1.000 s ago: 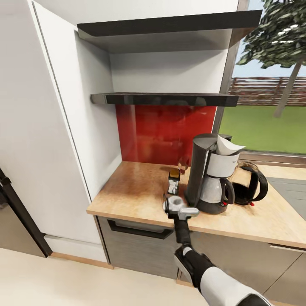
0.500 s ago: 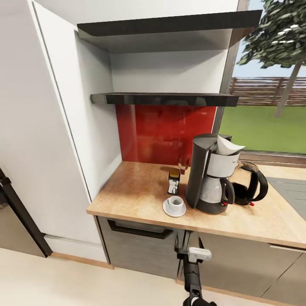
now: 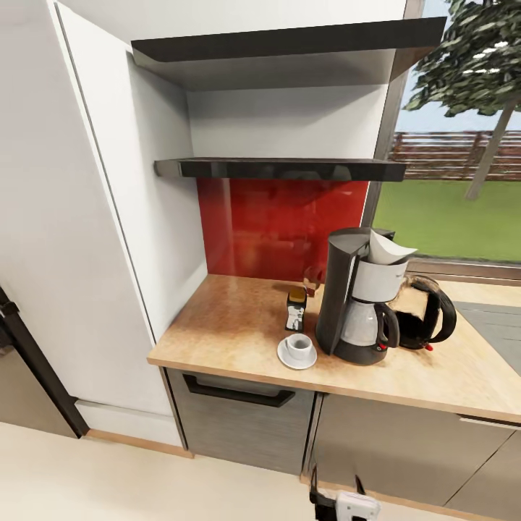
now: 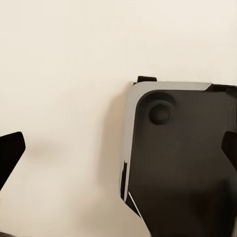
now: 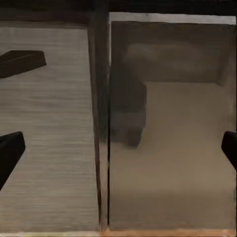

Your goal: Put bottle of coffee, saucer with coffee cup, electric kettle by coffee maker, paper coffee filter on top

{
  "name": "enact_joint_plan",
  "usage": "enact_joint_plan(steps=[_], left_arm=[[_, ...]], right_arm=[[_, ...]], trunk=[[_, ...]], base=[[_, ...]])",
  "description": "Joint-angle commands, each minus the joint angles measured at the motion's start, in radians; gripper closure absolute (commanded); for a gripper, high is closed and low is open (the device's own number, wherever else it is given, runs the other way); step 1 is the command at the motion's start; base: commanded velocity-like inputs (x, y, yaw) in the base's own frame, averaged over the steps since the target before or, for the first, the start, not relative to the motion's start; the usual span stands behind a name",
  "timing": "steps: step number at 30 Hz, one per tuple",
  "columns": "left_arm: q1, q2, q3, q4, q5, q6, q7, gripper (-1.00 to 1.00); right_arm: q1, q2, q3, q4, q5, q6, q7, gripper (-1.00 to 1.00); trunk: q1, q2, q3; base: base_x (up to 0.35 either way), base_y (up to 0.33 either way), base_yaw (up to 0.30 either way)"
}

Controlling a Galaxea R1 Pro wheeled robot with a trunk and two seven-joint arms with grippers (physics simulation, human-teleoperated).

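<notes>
Right gripper [image 3: 335,486]: black fingers spread, empty, dropped from counter height to below the dark grey cabinet fronts [image 5: 49,148].
Left gripper [image 4: 118,153]: fingertips wide apart, over pale floor [image 4: 59,74].
Small white handled cup [image 3: 298,346]: released, sitting on round white saucer [image 3: 297,357], just beside tall black-and-white coffee maker [image 3: 354,297] on light wood-grain countertop [image 3: 231,325].

Countertop [image 3: 217,325] is staying open at 9 o'clock of saucer [image 3: 297,356]; coffee maker [image 3: 354,297] is blocking 3 o'clock, bottle [image 3: 295,309] blocking 12, shelf [image 3: 282,169] is limiting room above.
</notes>
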Motion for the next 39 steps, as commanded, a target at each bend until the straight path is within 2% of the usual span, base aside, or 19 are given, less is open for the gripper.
enact_joint_plan(steps=[1,2,3,4,5,7,10,11,13,17,23,29,32,36,38,39], left_arm=[[0.000,0.001,0.007,0.002,-0.001,-0.002,-0.005,-1.00],[0.001,0.001,0.007,0.004,0.000,-0.002,-0.005,-1.00],[0.003,0.003,0.007,0.005,0.000,-0.001,-0.005,-1.00],[0.003,0.003,0.007,0.005,0.000,0.000,-0.005,-1.00],[0.003,0.004,0.007,0.006,0.000,0.002,-0.005,-1.00],[0.002,0.006,0.007,0.007,0.000,0.006,-0.005,-1.00],[0.003,0.008,0.007,0.022,0.001,0.009,-0.005,-1.00],[0.003,0.009,0.007,0.040,0.001,0.010,-0.005,-1.00],[0.004,0.011,0.009,0.052,0.001,0.011,-0.004,-1.00],[0.011,0.012,0.010,0.058,0.002,0.012,-0.003,-1.00],[0.012,0.012,0.014,0.057,0.003,0.013,-0.002,-1.00],[0.012,0.012,0.015,0.056,0.004,0.013,0.021,-1.00],[0.012,0.012,0.015,0.055,0.004,0.012,0.059,-1.00],[0.013,0.010,0.012,0.056,0.004,0.008,0.075,-1.00],[0.013,0.008,0.010,0.055,0.002,0.004,0.075,-1.00],[0.012,0.004,0.009,0.053,0.000,0.001,0.075,-1.00]], right_arm=[[0.014,0.000,0.011,0.001,-0.007,0.030,-0.003,-1.00],[0.027,0.000,0.010,0.002,-0.008,0.070,-0.002,-1.00],[0.044,0.000,0.010,0.002,-0.009,0.150,-0.002,-1.00],[0.048,0.000,0.010,0.002,-0.010,0.178,-0.001,-1.00],[0.060,0.000,0.009,0.002,-0.011,0.264,-0.001,-1.00],[0.071,0.000,0.001,0.002,-0.015,0.381,0.001,-1.00],[0.087,0.000,-0.062,0.002,-0.067,0.589,0.022,-1.00],[0.090,0.000,-0.096,0.001,-0.099,0.726,0.098,-1.00],[0.091,0.000,-0.115,0.001,-0.118,0.881,0.211,-1.00],[0.092,0.000,-0.128,0.001,-0.127,1.051,0.320,-1.00],[0.092,-0.002,-0.128,0.003,-0.125,1.082,0.373,-1.00],[0.092,-0.012,-0.127,0.004,-0.122,1.085,0.375,-1.00],[0.092,-0.019,-0.125,0.004,-0.120,1.086,0.374,-1.00],[0.092,-0.023,-0.125,0.004,-0.120,1.082,0.371,-1.00],[0.093,-0.031,-0.125,0.004,-0.120,1.079,0.370,-1.00],[0.093,-0.043,-0.125,0.003,-0.120,1.076,0.369,-1.00]], trunk=[[0.001,-0.002,-0.002],[0.001,-0.002,-0.002],[0.001,-0.002,-0.002],[0.001,-0.002,-0.002],[0.001,-0.002,-0.002],[0.001,-0.002,-0.002],[0.001,-0.002,-0.002],[0.001,-0.002,-0.002],[0.001,-0.002,-0.002],[0.001,-0.002,-0.002],[0.001,-0.002,-0.002],[0.001,-0.002,-0.002],[0.001,-0.002,-0.002],[0.001,-0.002,-0.002],[0.001,-0.002,-0.002],[0.001,-0.002,-0.002]], base=[[0.000,0.000,0.000],[0.000,0.000,0.000],[0.000,0.000,0.000],[0.000,0.000,0.000],[0.000,0.000,0.000],[0.000,0.000,0.000],[0.000,0.000,0.000],[0.000,0.000,0.000],[0.000,0.000,0.000],[0.000,0.000,0.000],[0.000,0.000,0.000],[0.000,0.000,0.000],[0.000,0.000,0.000],[0.000,0.000,0.000],[0.000,0.000,0.000],[0.000,0.000,0.000]])
